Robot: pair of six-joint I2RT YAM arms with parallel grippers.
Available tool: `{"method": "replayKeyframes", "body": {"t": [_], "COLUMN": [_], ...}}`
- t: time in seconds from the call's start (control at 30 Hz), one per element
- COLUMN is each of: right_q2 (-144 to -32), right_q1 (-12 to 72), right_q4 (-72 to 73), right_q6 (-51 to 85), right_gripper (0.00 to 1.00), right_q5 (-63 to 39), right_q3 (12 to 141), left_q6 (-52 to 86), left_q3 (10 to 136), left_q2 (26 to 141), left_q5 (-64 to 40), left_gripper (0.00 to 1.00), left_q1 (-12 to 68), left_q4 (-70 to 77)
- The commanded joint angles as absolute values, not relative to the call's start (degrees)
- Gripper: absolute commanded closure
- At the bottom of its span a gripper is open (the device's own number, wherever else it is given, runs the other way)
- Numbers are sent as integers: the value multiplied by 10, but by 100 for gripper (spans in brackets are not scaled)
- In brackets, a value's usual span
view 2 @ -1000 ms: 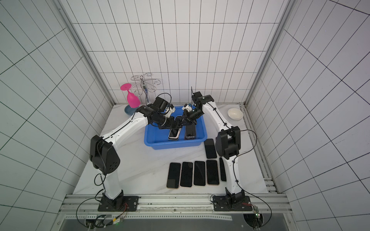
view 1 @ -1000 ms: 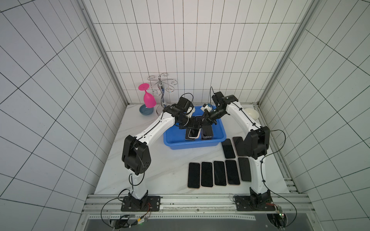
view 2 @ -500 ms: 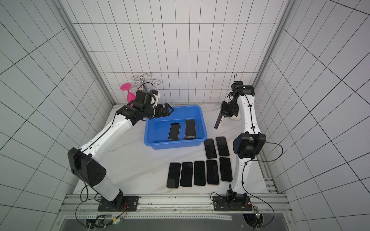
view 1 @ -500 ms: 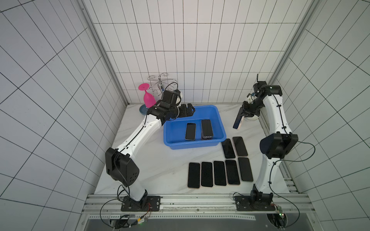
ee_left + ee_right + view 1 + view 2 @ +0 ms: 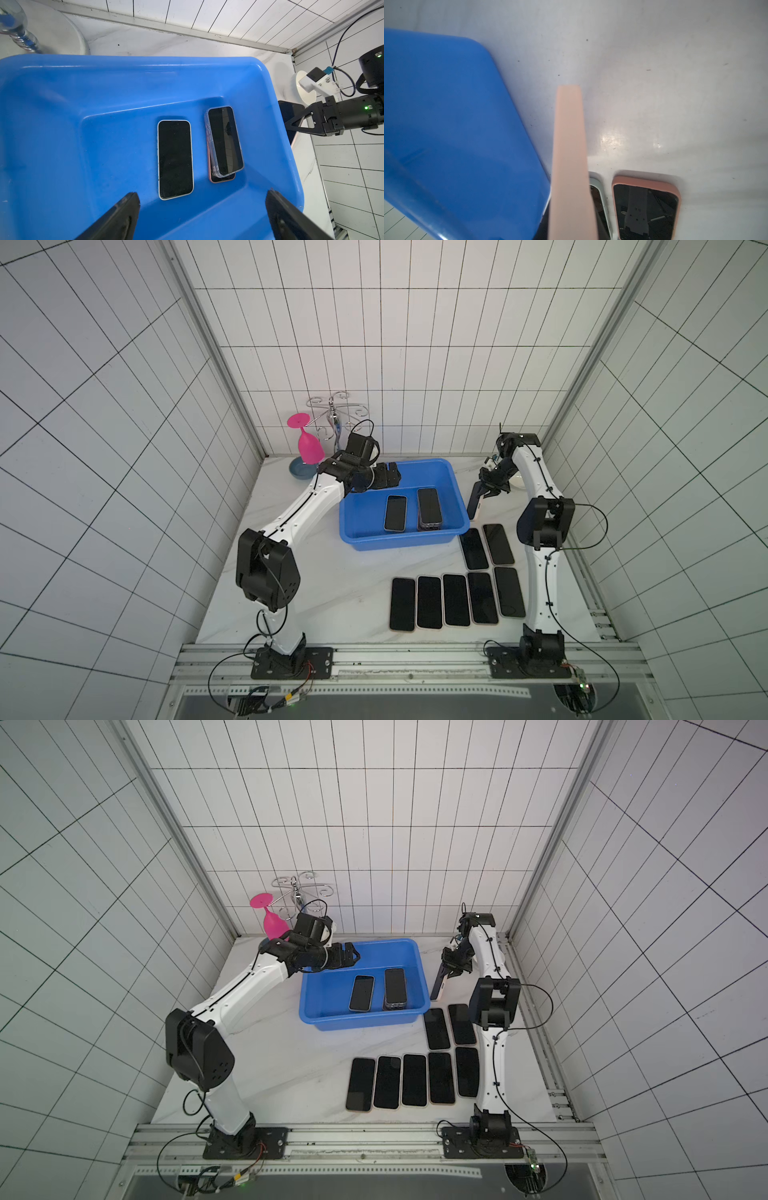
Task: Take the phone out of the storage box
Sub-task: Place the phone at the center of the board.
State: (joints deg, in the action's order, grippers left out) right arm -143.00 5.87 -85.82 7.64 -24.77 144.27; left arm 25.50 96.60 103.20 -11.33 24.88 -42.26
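Right hand (image 5: 489, 486) has dropped from up by the wall to low beside the box (image 5: 399, 542), and its phone (image 5: 475, 502) came down with it. Left hand (image 5: 390, 479) has barely shifted: it sits over the box's far left corner, fingers spread wide, holding nothing.

Right hand is clenched on the phone's top end. The phone hangs on edge, clear of the box, just off its right wall and above the counter (image 5: 332, 593). I can't tell whether its lower end touches the counter.

Step in hand looks like the put-down:
- Lower until the bottom end meets the counter, then lay it over flat — don't drop it from height.
- The gap is tight, with the box wall on one side and the pair (image 5: 486, 545) just beside the lower end. In the right wrist view the pink edge (image 5: 569, 155) overlaps the nearer one, so shift away first.
- Release only once it lies flat, then lift straight up.

Row (image 5: 455, 599) of five sits nearer the front and isn't in the way.

Still in the box: loose phone (image 5: 175, 159) and stack (image 5: 224, 143) of two, clear case on top.

No brands, labels or writing readable — all screens are dark.
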Motion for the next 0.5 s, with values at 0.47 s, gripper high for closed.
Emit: {"method": "replayKeyframes", "body": {"t": [0.47], "right_q2": [-1510], "right_q1": [39], "right_q4": [-826], "right_q6": [74], "right_gripper": [98], "right_q5": [-252], "right_q3": [1477], "left_q6": [230], "left_q3": [969], "left_q2": [1070], "left_q5": [-125], "left_gripper": [2], "left_q1": [236], "left_q4": [-434]}}
